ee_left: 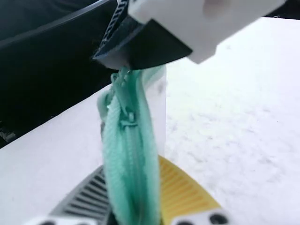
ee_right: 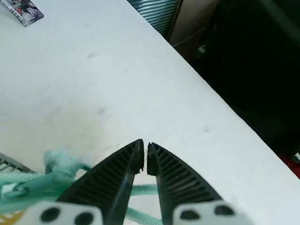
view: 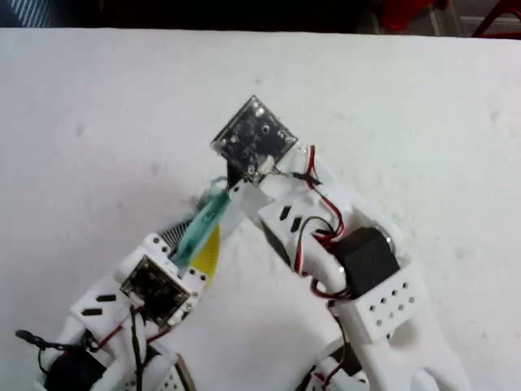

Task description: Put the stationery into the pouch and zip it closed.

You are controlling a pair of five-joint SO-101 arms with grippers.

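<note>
Now, your left gripper (view: 186,259) clamps one end of the pouch (view: 208,246) and your right gripper (ee_right: 145,151) is empty near the other (jaws almost touching), and the teal zipper (ee_left: 131,154) runs straight between them above the table (view: 98,122).

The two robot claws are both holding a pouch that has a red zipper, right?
Not quite: the zipper is mint green, not red. The left wrist view shows it plainly. The rest is not right either: only the left gripper is shut on the pouch, and the right gripper is empty.
</note>
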